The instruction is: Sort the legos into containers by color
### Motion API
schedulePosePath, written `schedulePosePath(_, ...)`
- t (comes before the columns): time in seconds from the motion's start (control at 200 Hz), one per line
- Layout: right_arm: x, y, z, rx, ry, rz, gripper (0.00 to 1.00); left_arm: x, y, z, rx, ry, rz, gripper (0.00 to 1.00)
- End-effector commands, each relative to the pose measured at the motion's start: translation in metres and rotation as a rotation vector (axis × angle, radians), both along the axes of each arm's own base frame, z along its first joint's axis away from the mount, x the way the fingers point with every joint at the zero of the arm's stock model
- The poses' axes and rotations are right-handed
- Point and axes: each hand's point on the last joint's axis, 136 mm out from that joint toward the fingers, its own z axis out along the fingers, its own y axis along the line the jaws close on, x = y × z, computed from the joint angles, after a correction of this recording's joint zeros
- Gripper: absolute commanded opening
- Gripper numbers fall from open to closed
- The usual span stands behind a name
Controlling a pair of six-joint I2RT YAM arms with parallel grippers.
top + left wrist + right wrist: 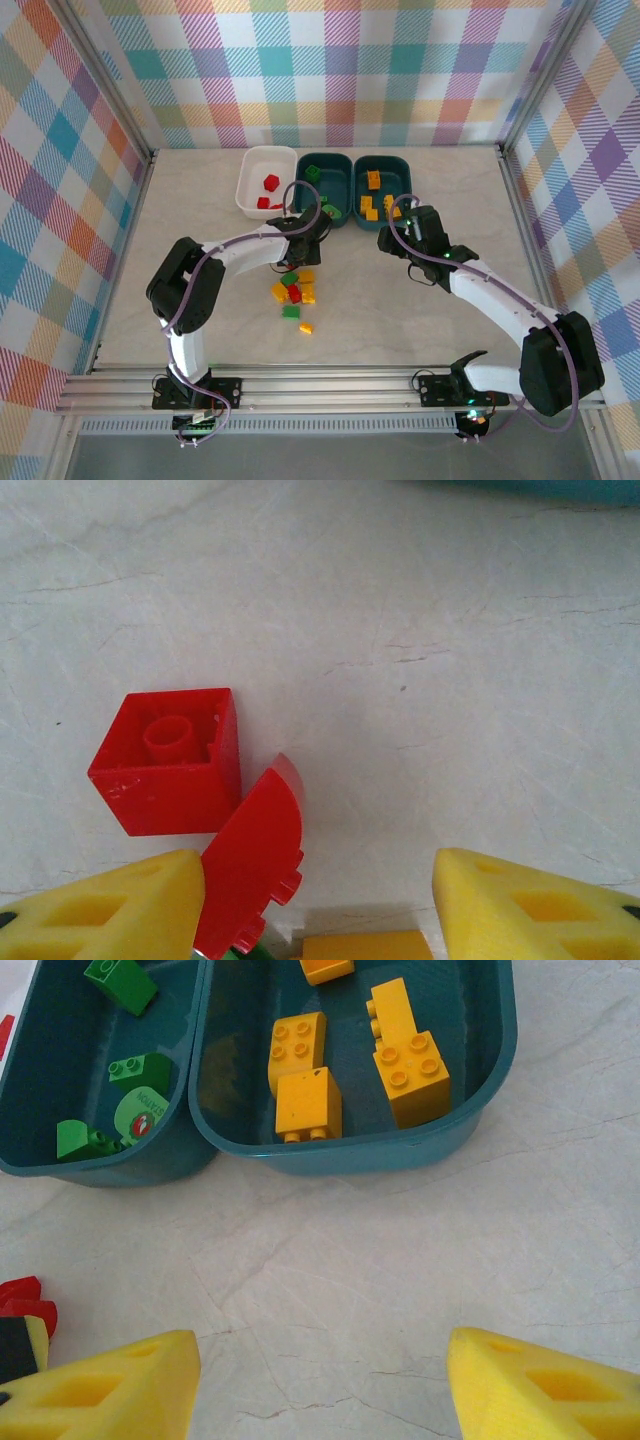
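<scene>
My left gripper (320,905) is open low over the table. A red curved brick (250,855) leans by its left finger (110,910), and a red square brick (170,760) lies just beyond it. An orange brick (360,945) sits at the bottom edge. In the top view the left gripper (303,242) is above the loose pile of legos (293,293). My right gripper (320,1385) is open and holds nothing over bare table, in front of the right teal tub (350,1155) holding orange bricks (310,1100). The middle teal tub (100,1172) holds green bricks (120,985). The white tub (247,180) holds red bricks (269,182).
The three tubs stand in a row at the back centre, with the right gripper (395,240) just before the right teal tub (405,172). A single orange brick (306,327) lies apart, nearer the front. Plaid walls and metal rails enclose the table.
</scene>
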Motion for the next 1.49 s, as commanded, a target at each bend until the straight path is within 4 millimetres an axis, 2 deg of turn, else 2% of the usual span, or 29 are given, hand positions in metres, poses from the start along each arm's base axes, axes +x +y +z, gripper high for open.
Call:
schedulePosePath(0.0, -0.001, 0.002, 0.006, 0.021, -0.022, -0.001, 0.66, -0.005, -0.001, -0.007, 0.044, 0.026, -0.032, 0.62)
schedulePosePath(0.11, -0.001, 0.002, 0.005, 0.02, -0.018, 0.0, 0.66, -0.006, 0.003, -0.009, 0.074, 0.037, -0.031, 0.61)
schedulePosePath(0.33, 0.0, 0.003, 0.002, 0.017, -0.011, 0.003, 0.66, -0.015, -0.008, -0.012, 0.018, 0.08, -0.068, 0.57)
schedulePosePath(0.49, 0.0, 0.002, 0.001, 0.013, -0.01, 0.0, 0.66, -0.02, -0.026, 0.004, -0.097, 0.081, -0.105, 0.59)
schedulePosePath(0.6, 0.0, 0.002, 0.001, 0.014, -0.01, 0.0, 0.66, -0.018, -0.032, 0.016, -0.131, 0.06, -0.121, 0.63)
schedulePosePath(0.765, 0.0, 0.002, 0.003, 0.016, -0.014, -0.002, 0.66, -0.011, -0.028, 0.022, -0.082, 0.039, -0.125, 0.67)
schedulePosePath(0.93, -0.001, 0.002, 0.003, 0.017, -0.014, 0.001, 0.66, 0.0, -0.008, 0.018, 0.08, 0.015, -0.135, 0.67)
schedulePosePath(1.17, 0.0, 0.004, 0.002, 0.017, -0.008, 0.006, 0.66, 0.007, 0.0, -0.004, 0.205, 0.044, -0.18, 0.57)
schedulePosePath(1.245, 0.0, 0.003, 0.002, 0.016, -0.01, 0.004, 0.66, 0.008, -0.002, -0.01, 0.212, 0.058, -0.185, 0.49)
schedulePosePath(1.49, 0.0, 0.004, 0.0, 0.017, -0.004, 0.005, 0.66, 0.002, -0.003, -0.022, 0.196, 0.087, -0.185, 0.39)
